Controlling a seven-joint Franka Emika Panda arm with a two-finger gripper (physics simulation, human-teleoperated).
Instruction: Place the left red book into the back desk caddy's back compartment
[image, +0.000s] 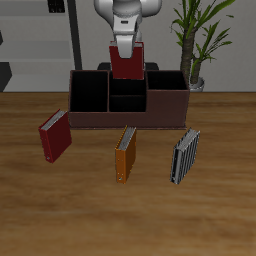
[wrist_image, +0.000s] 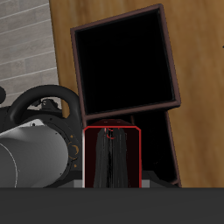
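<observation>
My gripper (image: 127, 49) is shut on the top of the left red book (image: 126, 65), which hangs upright over the middle of the back desk caddy (image: 165, 108). The book's lower edge is at the caddy's back rim, over the back compartment (image: 127, 88). I cannot tell whether it has dipped below the rim. In the wrist view the red book (wrist_image: 112, 157) is seen end on, with one of the caddy's large dark bays (wrist_image: 122, 66) beyond it and a smaller dark cell (wrist_image: 156, 144) beside it.
A darker red book (image: 55, 135), an orange book (image: 126, 153) and a grey striped book (image: 184, 156) stand on the table in front of the caddy. A potted plant (image: 198, 40) stands behind one end of the caddy.
</observation>
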